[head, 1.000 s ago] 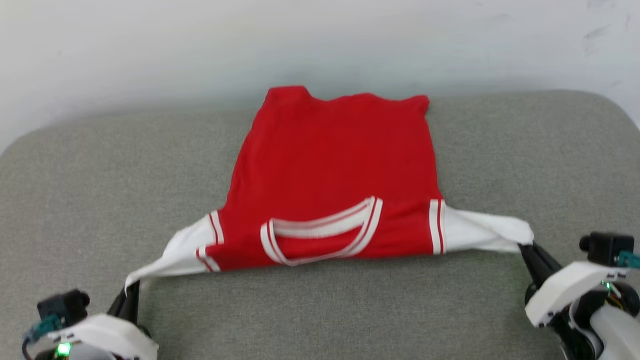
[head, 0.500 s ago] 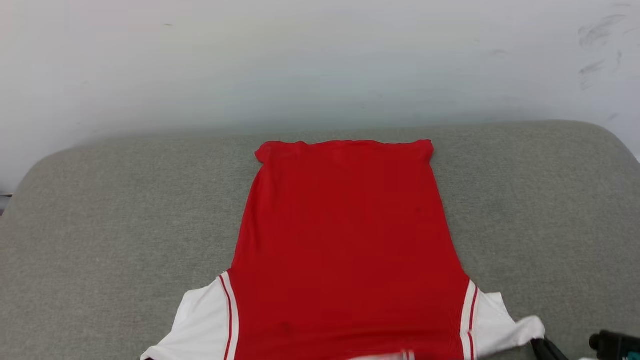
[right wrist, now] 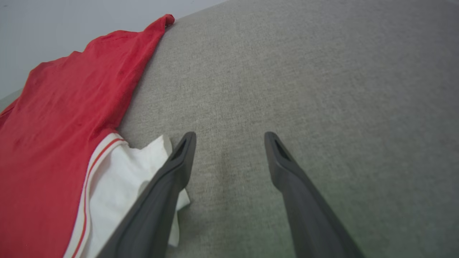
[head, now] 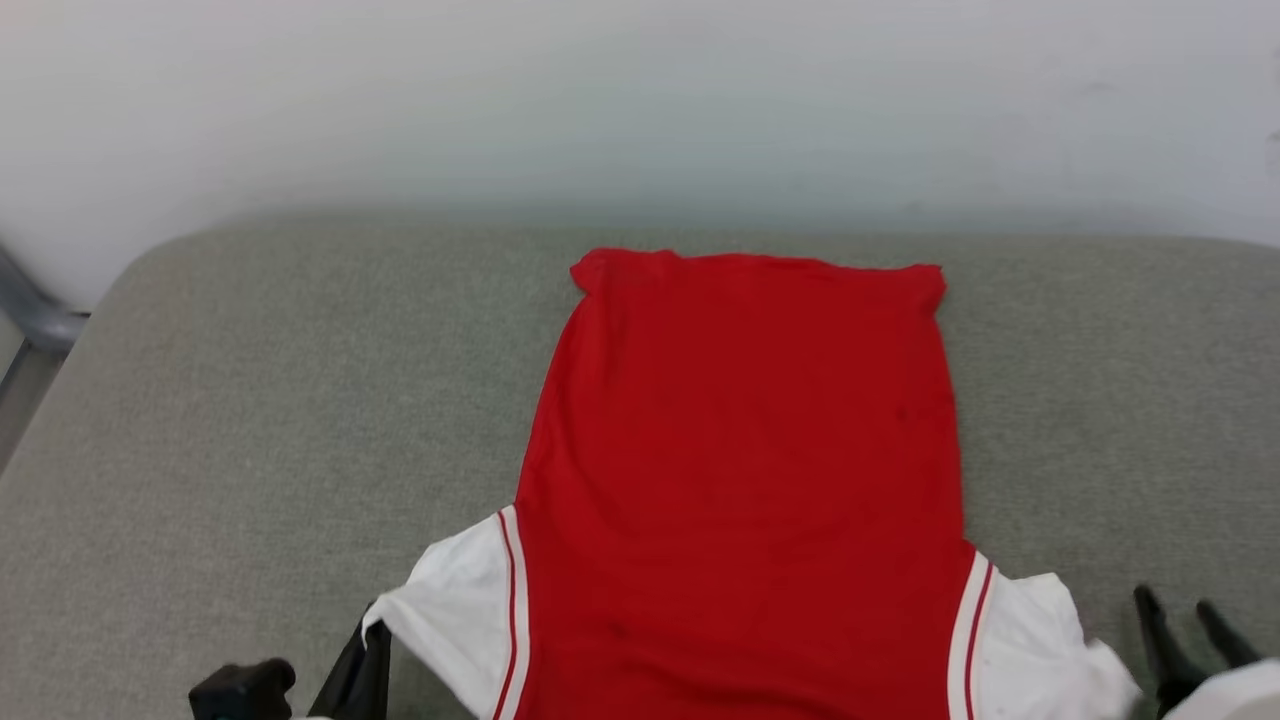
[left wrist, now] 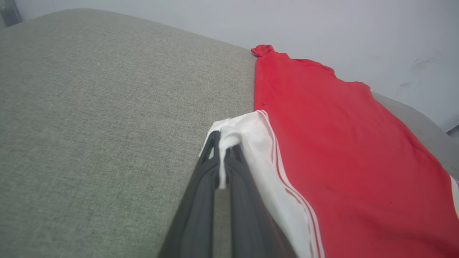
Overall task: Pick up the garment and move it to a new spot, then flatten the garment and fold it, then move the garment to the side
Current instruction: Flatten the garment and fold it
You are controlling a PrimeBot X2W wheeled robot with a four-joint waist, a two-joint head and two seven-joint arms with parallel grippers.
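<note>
The garment (head: 740, 470) is a red shirt with white sleeves, lying flat and back side up on the grey padded surface (head: 250, 420), hem toward the wall. My left gripper (head: 368, 640) sits at the bottom left, shut on the tip of the white left sleeve (left wrist: 229, 134). In the left wrist view the gripper (left wrist: 223, 141) pinches a fold of that sleeve between its dark fingers. My right gripper (head: 1182, 612) stands open just right of the white right sleeve (head: 1040, 650). The right wrist view shows the gripper (right wrist: 229, 139) empty, its left finger (right wrist: 181, 157) beside the loose sleeve (right wrist: 122, 179).
A white wall (head: 640, 100) rises behind the padded surface. A grey metal bar (head: 30, 315) shows past the surface's left edge. Bare grey padding (right wrist: 322, 89) stretches on both sides of the shirt.
My right gripper has opened and let go of the right sleeve, which now lies slack. The shirt has been drawn out flat toward me. The head camera has shifted, so the collar has left the view.
</note>
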